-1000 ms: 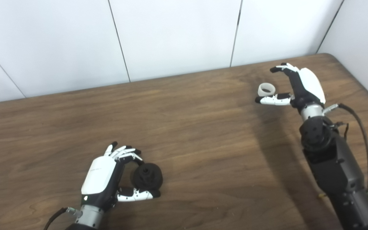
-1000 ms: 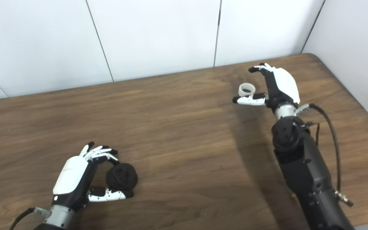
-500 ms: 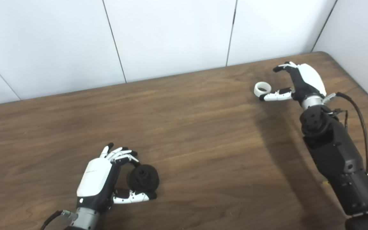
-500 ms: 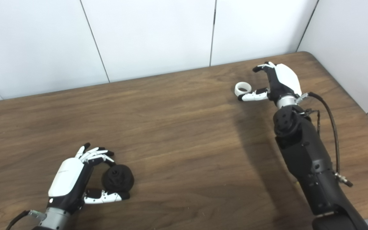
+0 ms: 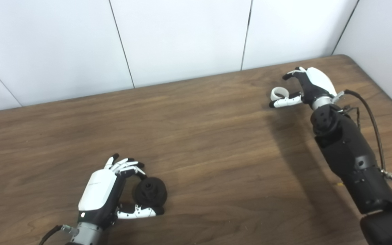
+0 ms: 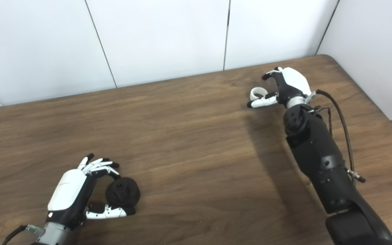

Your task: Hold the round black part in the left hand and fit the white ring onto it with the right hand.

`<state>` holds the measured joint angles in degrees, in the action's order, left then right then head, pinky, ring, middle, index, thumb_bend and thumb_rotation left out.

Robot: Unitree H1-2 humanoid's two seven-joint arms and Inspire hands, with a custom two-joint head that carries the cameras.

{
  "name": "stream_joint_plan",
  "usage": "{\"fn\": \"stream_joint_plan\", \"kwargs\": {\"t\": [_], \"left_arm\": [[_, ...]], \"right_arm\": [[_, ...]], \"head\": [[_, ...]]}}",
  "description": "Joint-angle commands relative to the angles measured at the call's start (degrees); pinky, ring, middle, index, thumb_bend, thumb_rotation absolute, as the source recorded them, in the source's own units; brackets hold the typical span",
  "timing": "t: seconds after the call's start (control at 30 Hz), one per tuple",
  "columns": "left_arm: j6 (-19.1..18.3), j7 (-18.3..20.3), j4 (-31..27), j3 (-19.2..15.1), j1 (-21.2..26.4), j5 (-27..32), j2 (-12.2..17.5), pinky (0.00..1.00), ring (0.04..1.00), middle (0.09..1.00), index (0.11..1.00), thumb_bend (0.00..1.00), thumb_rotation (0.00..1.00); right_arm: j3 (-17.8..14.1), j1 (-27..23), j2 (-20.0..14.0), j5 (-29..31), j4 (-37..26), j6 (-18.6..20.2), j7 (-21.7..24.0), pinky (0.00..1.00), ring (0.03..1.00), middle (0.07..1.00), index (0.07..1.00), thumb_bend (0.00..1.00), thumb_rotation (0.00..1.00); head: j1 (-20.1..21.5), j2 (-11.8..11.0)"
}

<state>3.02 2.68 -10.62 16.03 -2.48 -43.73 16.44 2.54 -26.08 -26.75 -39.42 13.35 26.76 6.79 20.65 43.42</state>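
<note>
2 hands spread, left hand [image 5: 102,190] around black part [image 5: 149,192], right hand [image 5: 306,85] around white ring [image 5: 277,92]

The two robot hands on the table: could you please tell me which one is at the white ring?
The right robot hand, far right, brackets the white ring; the left robot hand cups the round black part.

You have a brown wooden table [image 5: 199,143]; 2 things lie on it: the round black part [image 5: 149,192] near left; the white ring [image 5: 278,93] far right.
</note>
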Motion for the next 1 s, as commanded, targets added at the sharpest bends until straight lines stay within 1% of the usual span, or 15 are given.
{"fn": "stream_joint_plan", "kwargs": {"t": [0.0, 0.2, 0.43, 0.67, 0.97], "left_arm": [[-0.43, 0.93, -0.66, -0.45, -0.46, -0.12, 0.97, 1.00, 0.857, 0.760, 0.483, 0.52, 0.05], [-0.96, 1.76, -1.39, -0.57, -0.76, -0.48, 1.10, 1.00, 0.860, 0.758, 0.483, 0.52, 0.05], [-0.14, 1.43, -1.04, -0.76, -0.73, -0.24, 1.27, 1.00, 0.856, 0.755, 0.483, 0.52, 0.05], [-0.23, 1.56, -1.13, -0.66, -0.56, -0.40, 1.23, 1.00, 0.856, 0.755, 0.482, 0.52, 0.05], [0.16, 1.57, -1.07, -0.64, -0.46, -0.07, 1.40, 1.00, 0.860, 0.757, 0.483, 0.52, 0.05]], "right_arm": [[-0.30, -3.40, -1.83, -1.15, -0.10, 0.15, 0.10, 1.00, 1.000, 0.964, 0.771, 0.80, 0.30], [0.30, -4.55, -2.35, -1.21, 2.14, 0.12, 0.66, 1.00, 0.995, 0.950, 0.755, 0.81, 0.29], [0.62, -4.58, -2.65, -1.11, 3.13, 0.10, 0.24, 1.00, 0.990, 0.943, 0.727, 0.81, 0.28], [0.62, -4.48, -3.09, -0.92, 3.88, 0.04, -0.45, 0.99, 0.988, 0.935, 0.715, 0.81, 0.28], [0.76, -4.06, -3.15, -0.91, 3.11, 0.08, -0.24, 1.00, 0.987, 0.934, 0.708, 0.81, 0.28]], "head": [[-0.30, 0.14], [-0.45, 0.28], [-0.36, 0.38], [-0.33, 0.44], [-0.40, 0.67]]}}
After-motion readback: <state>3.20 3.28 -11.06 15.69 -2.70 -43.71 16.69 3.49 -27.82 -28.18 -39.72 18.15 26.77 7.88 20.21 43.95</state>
